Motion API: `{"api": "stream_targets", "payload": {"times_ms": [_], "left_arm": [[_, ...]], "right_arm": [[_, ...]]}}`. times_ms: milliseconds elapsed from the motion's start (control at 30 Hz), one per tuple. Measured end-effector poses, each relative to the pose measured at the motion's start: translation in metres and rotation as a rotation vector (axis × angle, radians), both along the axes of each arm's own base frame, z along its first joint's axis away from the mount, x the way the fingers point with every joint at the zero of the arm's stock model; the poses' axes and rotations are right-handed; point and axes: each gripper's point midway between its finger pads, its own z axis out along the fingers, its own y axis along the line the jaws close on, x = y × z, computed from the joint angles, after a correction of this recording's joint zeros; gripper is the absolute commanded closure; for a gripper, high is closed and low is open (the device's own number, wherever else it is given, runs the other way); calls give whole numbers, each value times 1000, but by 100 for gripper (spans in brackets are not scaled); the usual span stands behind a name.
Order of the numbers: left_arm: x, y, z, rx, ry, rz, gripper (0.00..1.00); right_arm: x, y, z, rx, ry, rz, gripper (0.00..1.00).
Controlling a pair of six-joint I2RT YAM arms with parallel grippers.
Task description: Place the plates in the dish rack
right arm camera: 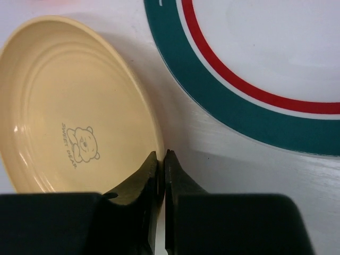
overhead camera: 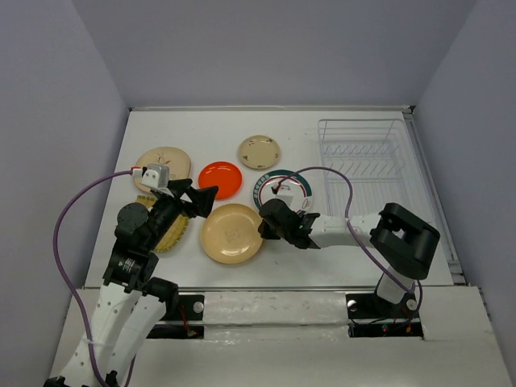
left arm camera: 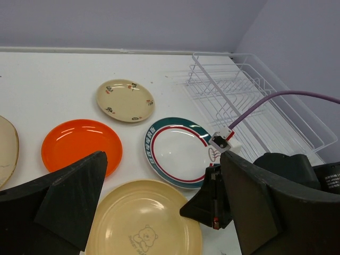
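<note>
Shows a clear rack (overhead camera: 367, 161) at the far right of a white table (overhead camera: 161, 129). Puts the right gripper (overhead camera: 264, 228) at the right rim of the big tan plate (overhead camera: 226, 235), the left gripper (overhead camera: 203, 196) by the orange plate (overhead camera: 221, 179).

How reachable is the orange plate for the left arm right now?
Probably yes: the left gripper hangs open beside the orange plate, which lies flat with nothing on top. The right gripper is closed on the rim of the large tan plate.

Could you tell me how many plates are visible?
6: cream patterned far left, yellow partly under left arm, orange-red centre, small tan behind, green-rimmed right, large tan nearest.
</note>
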Motion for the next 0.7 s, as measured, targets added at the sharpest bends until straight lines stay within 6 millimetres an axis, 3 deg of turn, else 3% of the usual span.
{"api": "stream_targets", "payload": {"times_ms": [100, 233, 367, 467, 500, 567, 700], "left_arm": [[0, 0, 0, 0, 0, 0, 1], [-2, -1, 2, -2, -7, -5, 1], [-6, -2, 6, -8, -24, -14, 1], [-10, -3, 10, -13, -38, -21, 1], [-11, -3, 11, -15, -45, -23, 1], [-16, -4, 16, -21, -65, -33, 1], [-26, -8, 24, -29, -97, -62, 1]], "right_arm": [[-2, -5, 14, -5, -15, 13, 93], [-10, -30, 41, -68, -52, 45, 93], [1, -69, 95, -181, -172, 5, 93], [34, -103, 152, -253, -281, -97, 93], [49, -120, 175, -271, -324, -153, 93], [81, -176, 217, -349, -403, -317, 93], [110, -273, 268, -558, -460, -579, 93]]}}
